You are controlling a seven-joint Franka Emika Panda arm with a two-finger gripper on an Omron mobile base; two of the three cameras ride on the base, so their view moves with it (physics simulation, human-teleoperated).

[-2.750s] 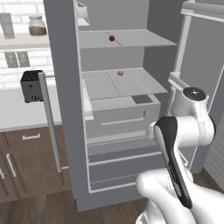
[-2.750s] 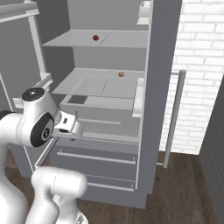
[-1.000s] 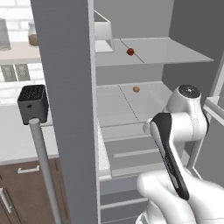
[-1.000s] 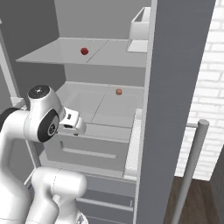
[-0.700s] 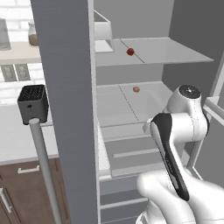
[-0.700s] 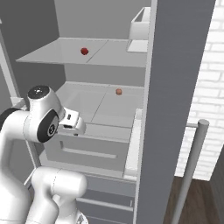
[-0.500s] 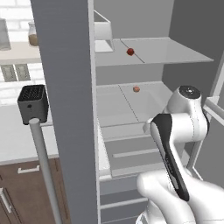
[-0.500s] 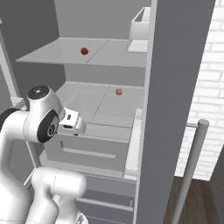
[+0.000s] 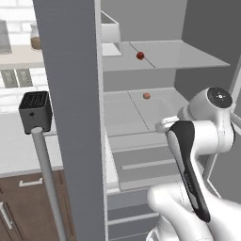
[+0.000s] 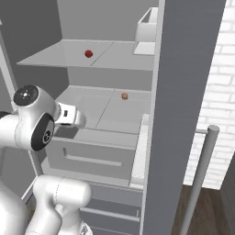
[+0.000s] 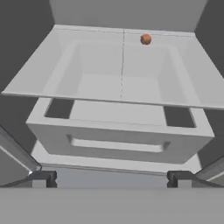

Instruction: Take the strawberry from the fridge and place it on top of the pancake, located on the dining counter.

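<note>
The strawberry (image 9: 140, 55) sat on the top shelf (image 9: 188, 55) of the open fridge (image 9: 70, 94), well above the pincer (image 11: 112, 178), which was spread wide and empty. The berry looked tiny, light and soft, so it probably needed a gentle pinch around its middle.

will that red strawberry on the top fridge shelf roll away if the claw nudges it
Probably. The strawberry looks small and rounded, lying loose on a flat, smooth shelf with no lip in sight, so a sideways nudge could send it rolling. It likely weighs little and may bruise, so the open claw should close gently from both sides.
</note>
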